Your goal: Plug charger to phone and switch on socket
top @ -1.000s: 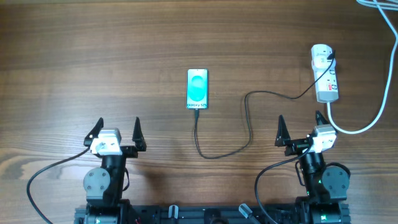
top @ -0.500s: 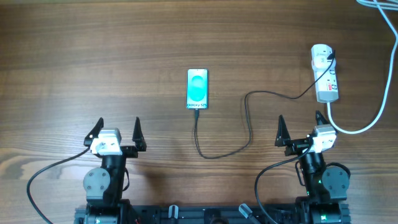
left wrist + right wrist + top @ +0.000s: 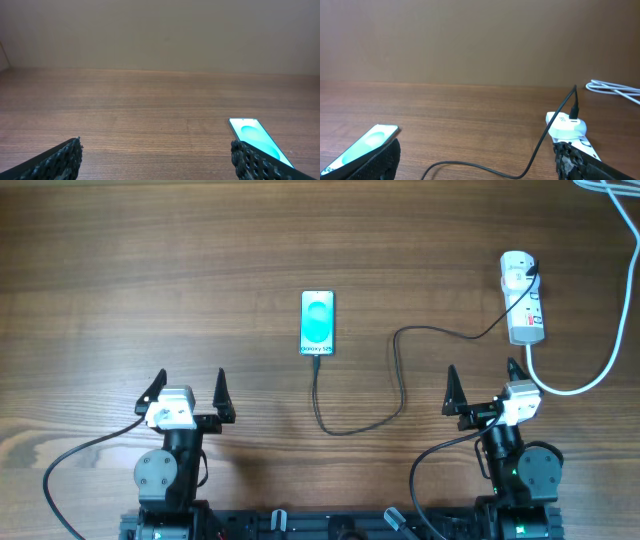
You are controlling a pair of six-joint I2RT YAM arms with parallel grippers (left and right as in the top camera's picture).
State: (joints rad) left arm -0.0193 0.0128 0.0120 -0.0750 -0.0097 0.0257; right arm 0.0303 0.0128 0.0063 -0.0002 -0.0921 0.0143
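Observation:
The phone (image 3: 318, 322) lies flat mid-table with its cyan-green screen lit; it also shows in the left wrist view (image 3: 257, 137) and the right wrist view (image 3: 362, 147). The thin black charger cable (image 3: 398, 370) runs from the phone's near end, loops, and reaches the white socket strip (image 3: 523, 298) at the far right, also seen in the right wrist view (image 3: 567, 126). Its tip sits at the phone's near edge. My left gripper (image 3: 187, 393) is open and empty near the front left. My right gripper (image 3: 483, 388) is open and empty, just short of the socket.
A thick white cord (image 3: 600, 370) curves from the socket's near end out to the right edge and up to the far right corner. It also shows in the right wrist view (image 3: 615, 90).

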